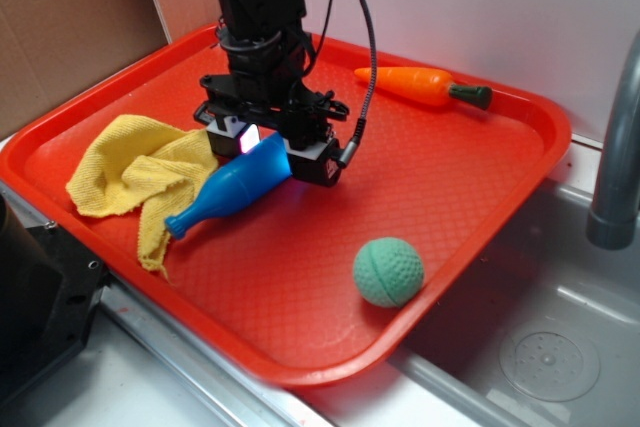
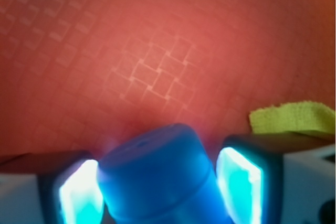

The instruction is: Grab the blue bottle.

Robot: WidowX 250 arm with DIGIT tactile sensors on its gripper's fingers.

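The blue bottle (image 1: 225, 197) lies on the red tray (image 1: 470, 197), its narrow neck pointing front-left onto the yellow cloth (image 1: 130, 172). My gripper (image 1: 278, 159) is down over the bottle's wide base, one finger on each side. In the wrist view the bottle's rounded base (image 2: 157, 166) fills the space between the two glowing pads (image 2: 79, 192). The gripper (image 2: 163, 187) is shut on it, both pads against its sides.
An orange carrot (image 1: 415, 85) lies at the tray's back right. A green ball (image 1: 388, 271) sits near the front right corner. A corner of the cloth (image 2: 294, 116) shows beside the right finger. A metal sink (image 1: 560, 357) and faucet (image 1: 615, 177) are right of the tray.
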